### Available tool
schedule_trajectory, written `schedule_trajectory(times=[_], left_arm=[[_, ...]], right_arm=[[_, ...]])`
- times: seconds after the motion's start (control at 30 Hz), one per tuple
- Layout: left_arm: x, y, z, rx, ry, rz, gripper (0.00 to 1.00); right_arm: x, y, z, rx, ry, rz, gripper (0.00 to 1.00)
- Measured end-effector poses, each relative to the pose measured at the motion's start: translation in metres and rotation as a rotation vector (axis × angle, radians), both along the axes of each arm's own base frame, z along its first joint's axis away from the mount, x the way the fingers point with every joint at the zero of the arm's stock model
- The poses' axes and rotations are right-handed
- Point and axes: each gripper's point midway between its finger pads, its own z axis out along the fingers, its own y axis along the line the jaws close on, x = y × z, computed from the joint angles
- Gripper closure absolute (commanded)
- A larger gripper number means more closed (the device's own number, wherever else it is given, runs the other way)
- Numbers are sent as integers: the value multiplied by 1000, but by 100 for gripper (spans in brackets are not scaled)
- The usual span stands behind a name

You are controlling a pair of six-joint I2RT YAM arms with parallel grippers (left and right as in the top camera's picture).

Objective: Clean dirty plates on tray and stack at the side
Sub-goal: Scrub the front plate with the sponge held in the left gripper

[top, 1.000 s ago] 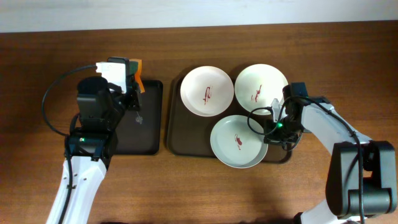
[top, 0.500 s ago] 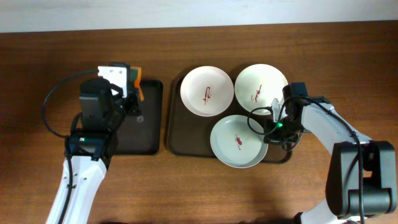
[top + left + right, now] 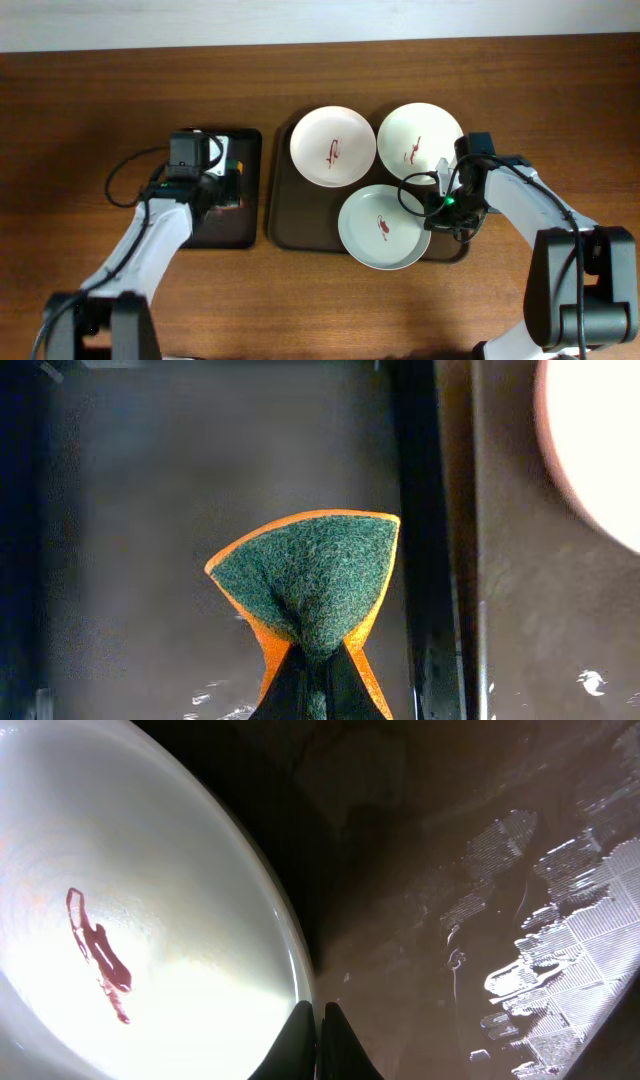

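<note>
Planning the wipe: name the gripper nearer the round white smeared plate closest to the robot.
Right: right gripper at the plate's rim; left gripper, pinching a green-orange sponge, over the black tray.

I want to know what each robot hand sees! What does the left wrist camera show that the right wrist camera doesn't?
Only the left wrist: a green-and-orange sponge pinched in the left gripper over the black tray. Only the right wrist: a red smear on a plate, the right gripper shut on its rim. Both: the brown tray and part of a white plate.
</note>
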Motion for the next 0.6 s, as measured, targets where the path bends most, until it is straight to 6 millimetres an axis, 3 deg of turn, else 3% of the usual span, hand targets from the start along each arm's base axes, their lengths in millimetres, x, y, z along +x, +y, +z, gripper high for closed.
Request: schedule_trajectory(times=[0.2, 0.6], left_arm=[[-7, -12, -35, -46, 102, -32, 100], [3, -53, -26, -97, 30, -141, 97]], right_arm=[[0, 0, 0, 0, 0, 0, 96], [0, 0, 0, 0, 0, 0, 96]])
